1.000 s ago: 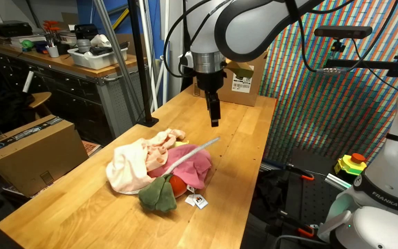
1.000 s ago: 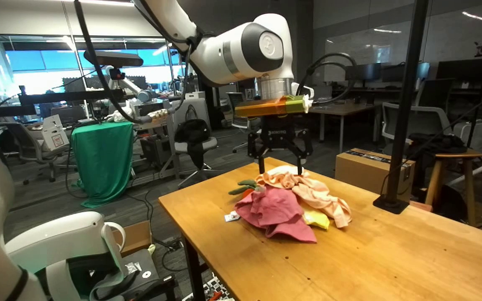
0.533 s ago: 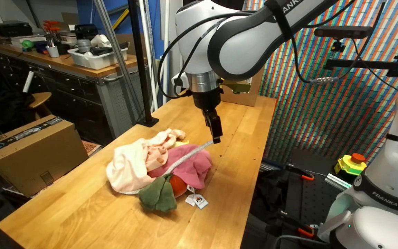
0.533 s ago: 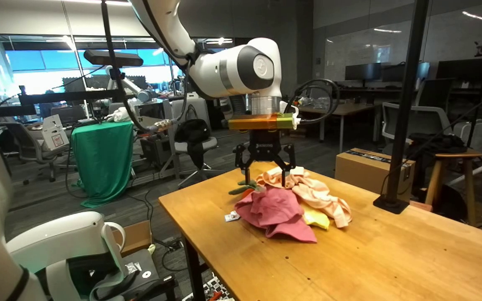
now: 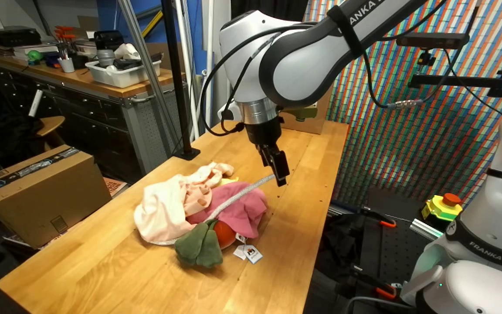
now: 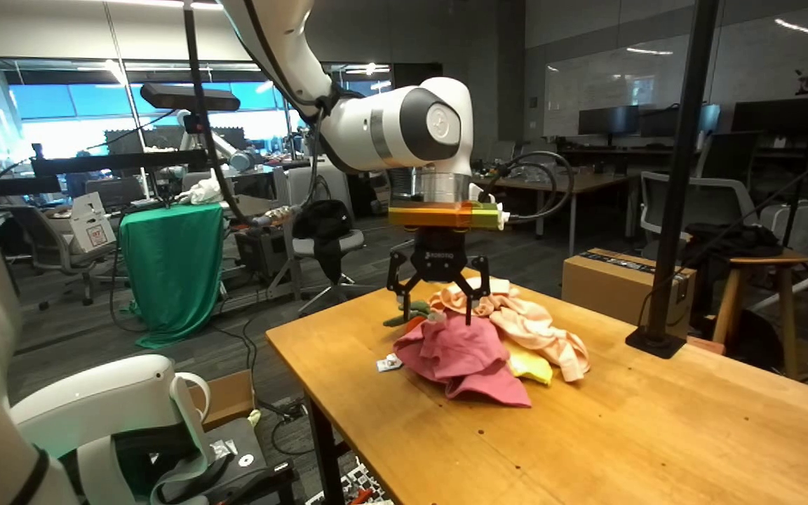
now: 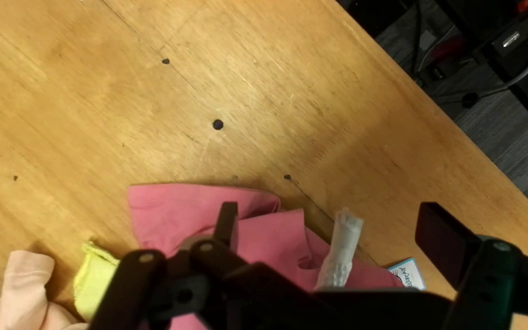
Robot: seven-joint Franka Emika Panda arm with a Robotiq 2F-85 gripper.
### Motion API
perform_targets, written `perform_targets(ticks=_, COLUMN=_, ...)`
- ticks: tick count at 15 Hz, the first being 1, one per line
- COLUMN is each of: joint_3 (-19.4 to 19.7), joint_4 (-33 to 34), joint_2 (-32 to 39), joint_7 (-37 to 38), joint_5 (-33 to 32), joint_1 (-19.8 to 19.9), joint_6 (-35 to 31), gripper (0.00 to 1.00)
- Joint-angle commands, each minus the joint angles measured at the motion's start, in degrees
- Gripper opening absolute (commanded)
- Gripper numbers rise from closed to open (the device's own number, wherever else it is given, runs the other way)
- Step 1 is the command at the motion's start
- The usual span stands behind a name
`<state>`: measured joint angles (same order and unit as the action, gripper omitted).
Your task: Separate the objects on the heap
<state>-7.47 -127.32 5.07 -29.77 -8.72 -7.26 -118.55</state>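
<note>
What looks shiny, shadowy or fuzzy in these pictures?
In an exterior view, windows glow washed-out white and blue; in an exterior view, writing on the blue-edged tag is too fuzzy to read; in the wrist view, shadow darkens the wooden tabletop beside the peach cloth, and the end effector, up close, looks dark and soft-edged.

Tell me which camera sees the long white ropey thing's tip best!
The wrist view: the white ropey thing shows its tip large, unblocked, between the open fingers. In an exterior view it runs across the pink cloth, but its tip ends at a finger. In an exterior view it's hard to make out near the gripper.
</note>
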Motion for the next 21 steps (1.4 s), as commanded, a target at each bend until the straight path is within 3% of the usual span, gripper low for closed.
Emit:
perform_targets(ticks=1, joint_3=-0.44, joint_4=0.75, joint_2=1.1, joint_7=-2.16, joint_5=-0.98, joint_1=0.17, joint_6=-0.52, gripper=1.0)
perform_targets(ticks=12, joint_3=-1.43, joint_4=0.13, joint_2=1.83, joint_7=-1.04, joint_5=-7.78, joint_1=-0.5, joint_6=-3.63, gripper=1.0)
perform_targets(ticks=18, joint_3=-1.55, joint_4=0.12, joint_2=1.22, joint_7=-0.96, joint_5=-8.31, joint_1=-0.46, joint_6=-3.75, gripper=1.0)
perform_targets(ticks=19, joint_3=-1.54, joint_4=0.16, joint_2=1.25, joint_7=-0.92, joint_5=-8.33, joint_1=-0.46, joint_6=-3.83, gripper=0.9)
perform_targets(ticks=20, joint_3=-1.53, joint_4=0.23, joint_2=1.31, joint_7=-0.97, joint_5=-8.28, joint_1=-0.43, joint_6=-3.91, gripper=0.74)
perform_targets(ticks=21, joint_3=-1.51, joint_4=0.21, joint_2=1.34, joint_7=-1.03, joint_5=-8.31, joint_1=-0.4, joint_6=-4.09, gripper=0.66)
